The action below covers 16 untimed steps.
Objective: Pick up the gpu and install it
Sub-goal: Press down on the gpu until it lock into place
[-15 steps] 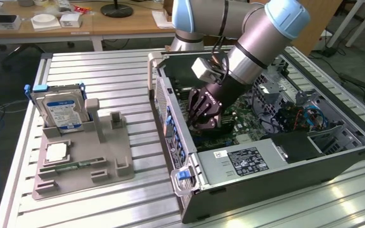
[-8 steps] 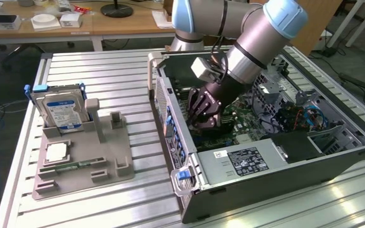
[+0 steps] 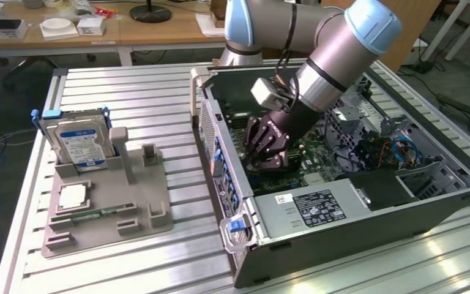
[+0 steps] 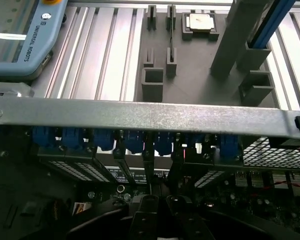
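I've got the arm reaching down into the open computer case (image 3: 357, 208), gripper (image 3: 265, 160) low over the motherboard (image 3: 320, 160) by the rear slot wall. Fingers (image 4: 149, 212) are clenched together. The gpu I can't make out for certain; a dark card may sit under the fingers. On the grey holder tray (image 3: 104, 208) outside stands the hard drive (image 3: 78, 142).
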Each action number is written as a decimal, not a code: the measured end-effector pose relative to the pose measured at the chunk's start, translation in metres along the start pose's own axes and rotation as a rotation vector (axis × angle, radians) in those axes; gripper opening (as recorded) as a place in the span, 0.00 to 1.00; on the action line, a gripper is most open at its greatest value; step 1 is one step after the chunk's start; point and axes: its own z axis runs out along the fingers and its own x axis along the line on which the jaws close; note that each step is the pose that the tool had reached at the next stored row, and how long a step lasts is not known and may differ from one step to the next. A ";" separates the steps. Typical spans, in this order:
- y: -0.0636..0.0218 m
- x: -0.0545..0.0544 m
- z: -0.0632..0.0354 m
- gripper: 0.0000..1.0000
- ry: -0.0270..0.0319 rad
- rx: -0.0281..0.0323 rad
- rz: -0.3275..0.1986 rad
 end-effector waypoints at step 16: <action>-0.0198 0.000 -0.0005 0.10 -0.0019 0.0109 -0.001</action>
